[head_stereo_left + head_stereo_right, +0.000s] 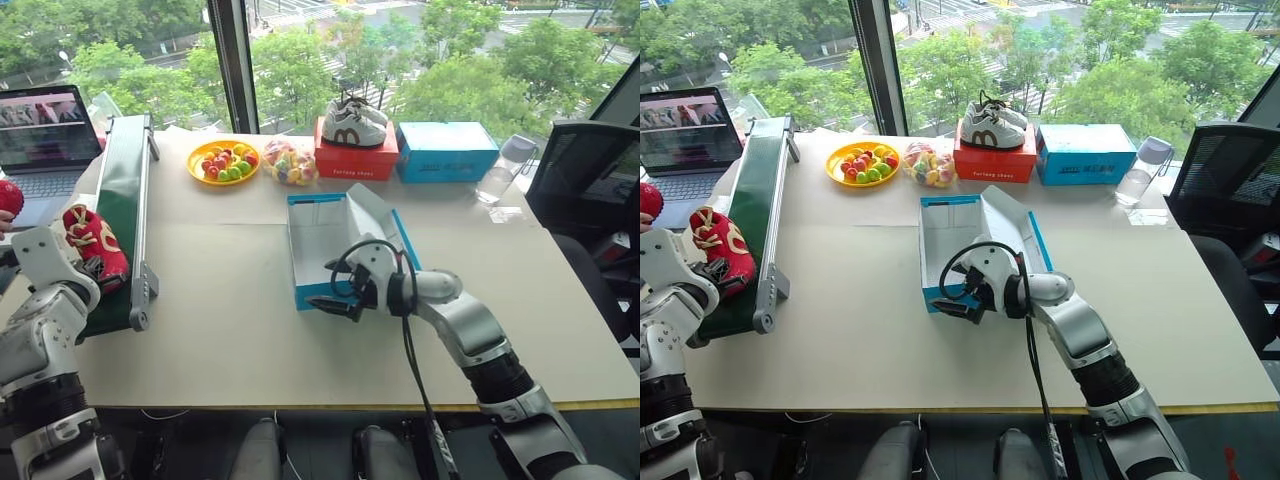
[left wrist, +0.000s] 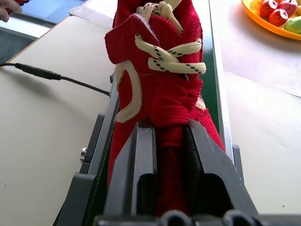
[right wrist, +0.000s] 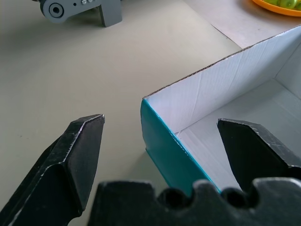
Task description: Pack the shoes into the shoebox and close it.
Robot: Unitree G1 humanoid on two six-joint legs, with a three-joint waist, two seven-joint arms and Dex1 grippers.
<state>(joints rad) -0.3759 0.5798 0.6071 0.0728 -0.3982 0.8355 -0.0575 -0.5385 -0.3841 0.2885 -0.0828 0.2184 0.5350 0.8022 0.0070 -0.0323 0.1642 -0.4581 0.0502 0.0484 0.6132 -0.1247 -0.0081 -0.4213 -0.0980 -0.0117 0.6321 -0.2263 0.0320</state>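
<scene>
Our right gripper point(image 3: 160, 141) is straddling the shoebox point(image 1: 325, 235) wall, spread; left gripper point(image 2: 169, 141) is pinching a red shoe point(image 2: 160, 70) — we should be lifting it squarely.

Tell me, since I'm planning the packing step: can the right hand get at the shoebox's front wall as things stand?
Probably yes. The right hand is open and straddles the near front corner of the shoebox, one finger outside and one inside, with nothing between them and the wall.
</scene>
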